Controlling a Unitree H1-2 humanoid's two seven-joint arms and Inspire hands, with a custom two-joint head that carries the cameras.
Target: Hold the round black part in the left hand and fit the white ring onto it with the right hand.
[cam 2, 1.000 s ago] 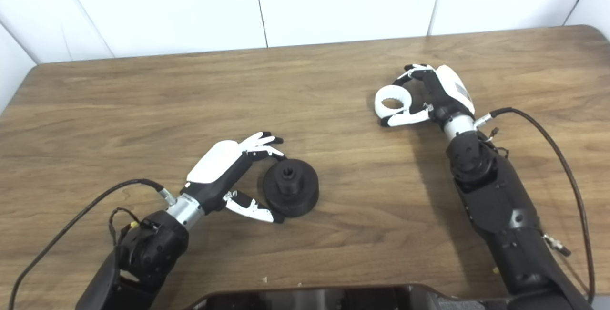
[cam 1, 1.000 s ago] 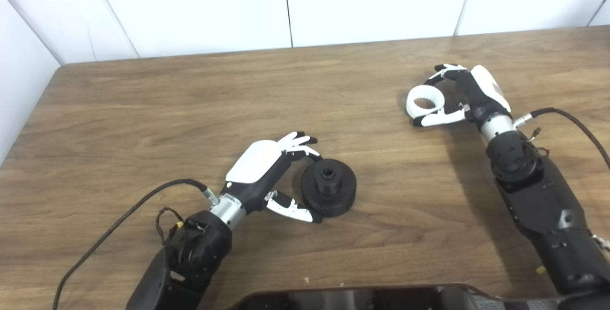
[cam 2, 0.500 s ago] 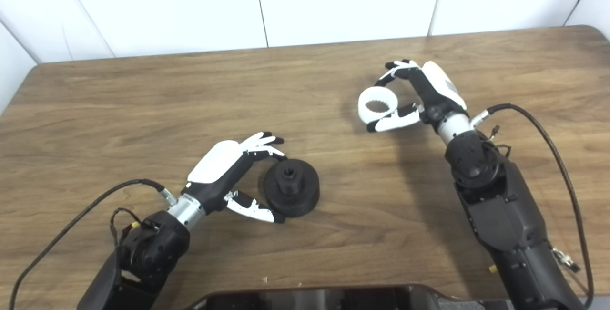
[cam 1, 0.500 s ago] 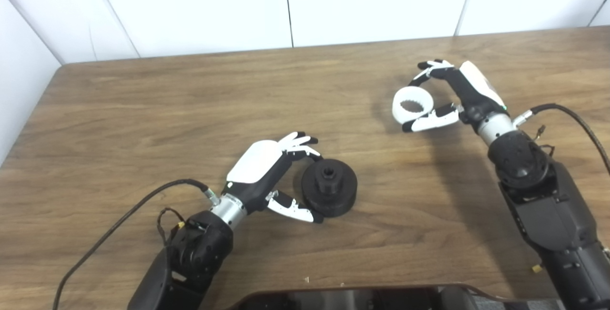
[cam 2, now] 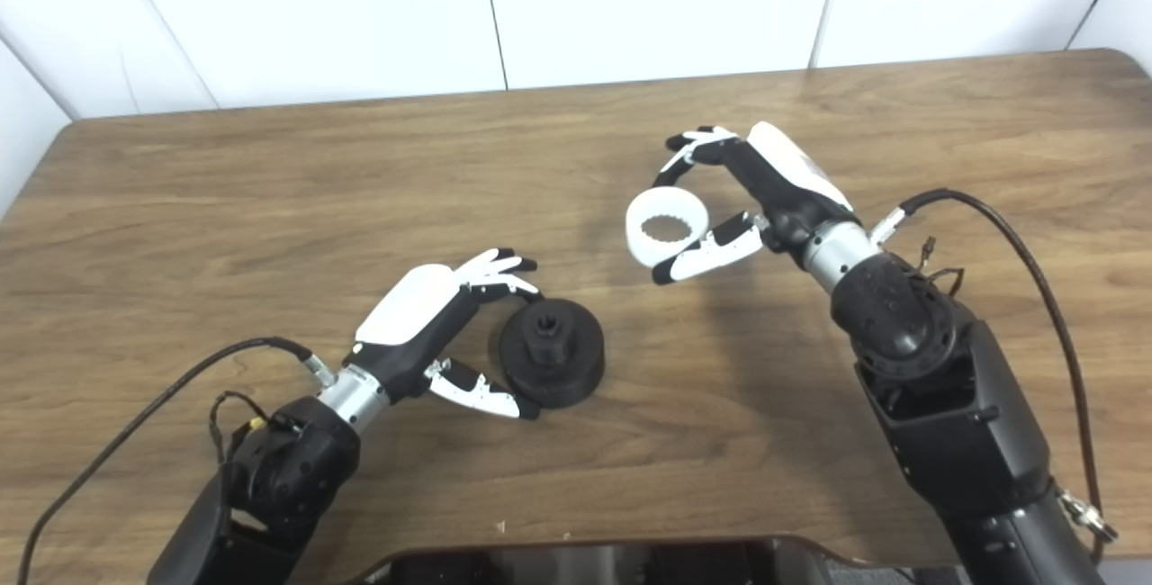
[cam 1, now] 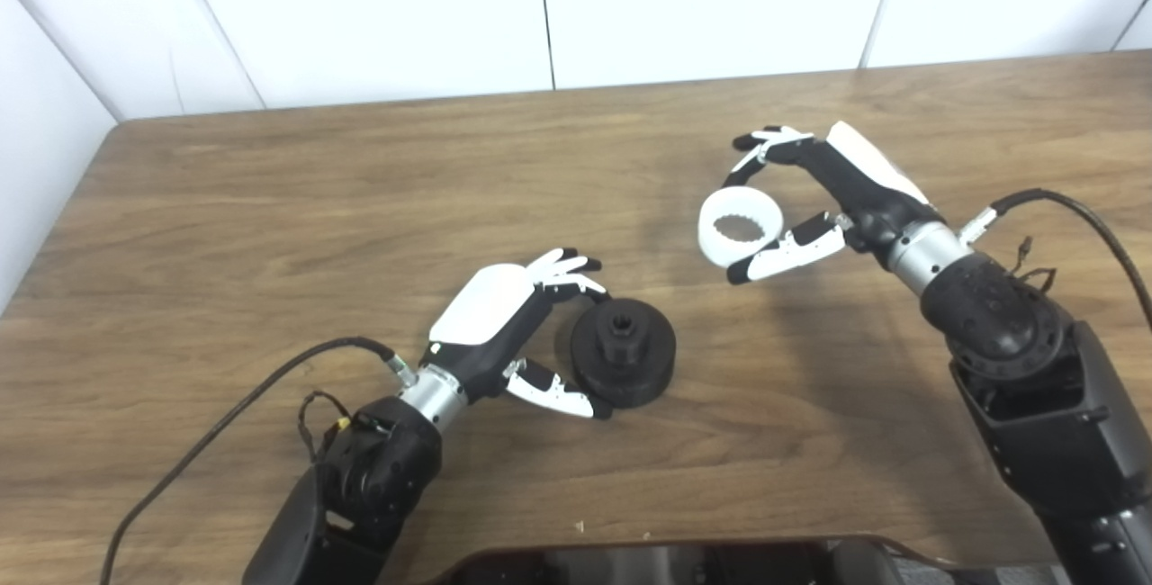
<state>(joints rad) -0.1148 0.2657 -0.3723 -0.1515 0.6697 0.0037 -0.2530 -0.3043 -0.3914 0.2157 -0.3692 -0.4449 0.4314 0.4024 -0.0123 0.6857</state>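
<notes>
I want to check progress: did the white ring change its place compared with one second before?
Yes. The white ring, held in the right hand, has moved left and nearer the camera, closing on the round black part, which stayed put on the table.

Both arms leave the pictures at the bottom edge; the bench (cam 1: 270, 207) is cut off at left, right and bottom; the left robot hand (cam 1: 504, 324) hides the near-left rim of the black part (cam 1: 623, 364); a dark shape (cam 1: 684, 562) is cropped at the bottom.
</notes>
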